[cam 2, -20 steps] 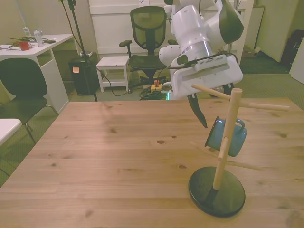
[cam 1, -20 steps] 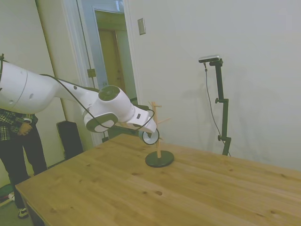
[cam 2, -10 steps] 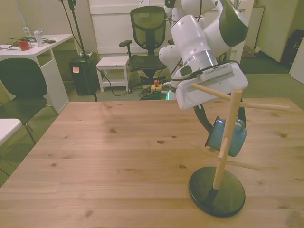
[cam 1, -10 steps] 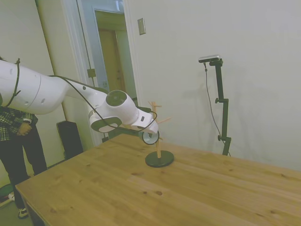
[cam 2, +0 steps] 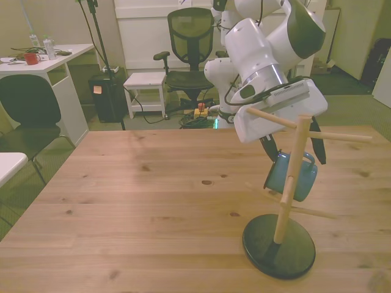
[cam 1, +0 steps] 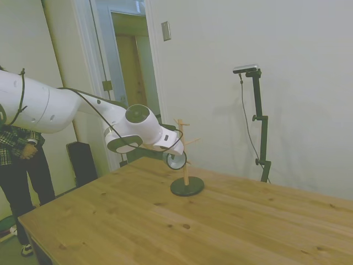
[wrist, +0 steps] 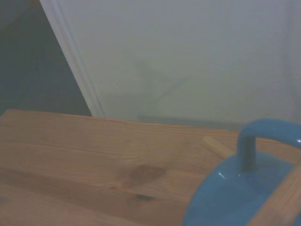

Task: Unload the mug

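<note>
Side view: mug (cam 1: pixel 176 161) seen hung on wooden rack (cam 1: pixel 186 165), arm reaching in.
Front view: gripper (cam 2: pixel 293 146) spread wide around mug (cam 2: pixel 290 176), nothing gripped.
Wrist view: mug handle (wrist: pixel 256 141) hooked on peg.
Rack could be tipped if mug is pulled sideways.

An office-like lab room: a mesh office chair (cam 2: pixel 190 36), a white desk (cam 2: pixel 46 64) with clutter, cables on the floor, plain white walls and a doorway (cam 1: pixel 129 72).

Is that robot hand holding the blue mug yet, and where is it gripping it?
Nothing is held. The open hand straddles the mug, which hangs on the wooden rack.
</note>
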Robot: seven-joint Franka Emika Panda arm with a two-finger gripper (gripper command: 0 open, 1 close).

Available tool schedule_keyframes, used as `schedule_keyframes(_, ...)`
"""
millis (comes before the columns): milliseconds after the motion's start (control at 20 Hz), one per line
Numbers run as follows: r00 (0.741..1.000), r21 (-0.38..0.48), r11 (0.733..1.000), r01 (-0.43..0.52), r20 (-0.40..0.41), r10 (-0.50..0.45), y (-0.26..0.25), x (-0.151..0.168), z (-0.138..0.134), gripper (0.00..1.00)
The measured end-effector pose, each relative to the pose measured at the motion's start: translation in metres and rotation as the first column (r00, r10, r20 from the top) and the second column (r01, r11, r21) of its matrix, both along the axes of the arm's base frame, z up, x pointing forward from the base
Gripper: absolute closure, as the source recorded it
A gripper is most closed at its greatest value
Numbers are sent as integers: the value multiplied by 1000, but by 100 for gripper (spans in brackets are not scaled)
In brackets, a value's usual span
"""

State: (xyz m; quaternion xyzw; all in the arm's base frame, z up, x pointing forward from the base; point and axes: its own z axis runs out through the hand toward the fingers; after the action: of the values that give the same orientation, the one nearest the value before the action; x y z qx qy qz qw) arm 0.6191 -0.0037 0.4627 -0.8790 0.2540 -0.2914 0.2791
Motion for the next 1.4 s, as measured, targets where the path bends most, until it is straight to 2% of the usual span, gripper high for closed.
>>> schedule_keyframes(700,1000,9,1000,-10,-16,10,0,0,-4,100)
schedule_keyframes(1400,999,10,999,-36,-4,36,15,-8,6,100)
